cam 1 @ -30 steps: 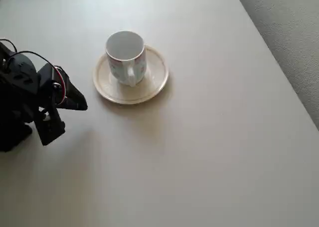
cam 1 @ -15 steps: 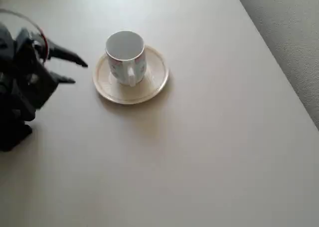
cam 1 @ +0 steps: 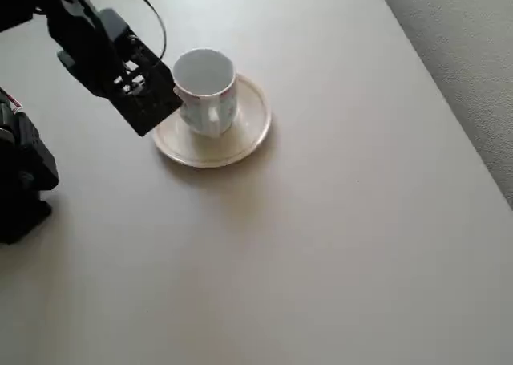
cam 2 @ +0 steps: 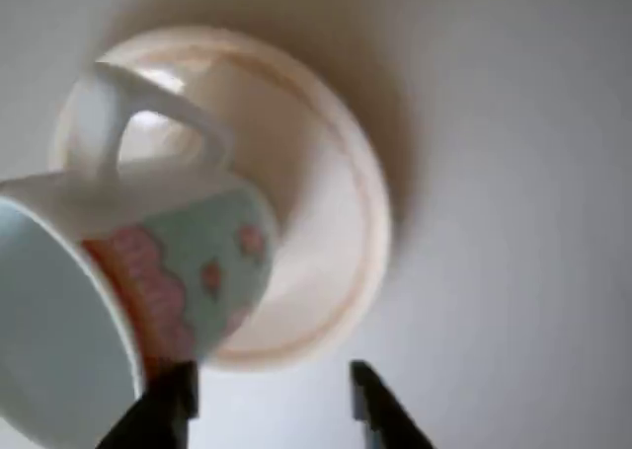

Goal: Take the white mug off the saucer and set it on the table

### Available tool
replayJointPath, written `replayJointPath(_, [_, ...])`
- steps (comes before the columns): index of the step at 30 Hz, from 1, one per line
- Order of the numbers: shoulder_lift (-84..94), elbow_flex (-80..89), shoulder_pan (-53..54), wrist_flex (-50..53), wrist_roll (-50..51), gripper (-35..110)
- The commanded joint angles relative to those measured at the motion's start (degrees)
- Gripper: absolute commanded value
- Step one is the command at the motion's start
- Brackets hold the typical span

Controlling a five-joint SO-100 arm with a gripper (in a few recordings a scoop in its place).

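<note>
Bare desk point(cam 1: 337, 245) spreads wide right of the saucer point(cam 1: 248, 132), floor beyond its edge. White mug point(cam 1: 204, 88) sits on it; gripper point(cam 2: 272, 395) parted, empty, beside the mug.

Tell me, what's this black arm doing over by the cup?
A robot arm has brought its tool up beside the white mug, which stands on the saucer on the table. In the wrist view the two fingertips are spread apart just short of the mug's printed side, with nothing between them. The mug hasn't been gripped or lifted yet.
</note>
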Motion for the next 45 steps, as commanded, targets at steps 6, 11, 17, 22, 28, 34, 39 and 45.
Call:
replayJointPath(6, [-1.1, -10.4, -1.1, 2.5, 0.4, 19])
replayJointPath(11, [-1.3, -13.4, -1.4, 3.5, 0.3, 19])
replayJointPath(17, [-8.6, -15.4, -2.3, 0.2, 0.3, 19])
replayJointPath(22, [-13.9, -14.7, -2.6, -3.0, 0.6, 19])
replayJointPath(28, [-19.4, -13.2, -2.7, -6.6, 0.6, 19])
replayJointPath(34, [-23.9, -8.3, -2.5, -12.1, 0.7, 18])
replayJointPath(39, [-26.6, -6.6, -3.3, -14.2, 0.9, 16])
replayJointPath(45, [-29.4, -5.6, -3.9, -15.8, 1.0, 7])
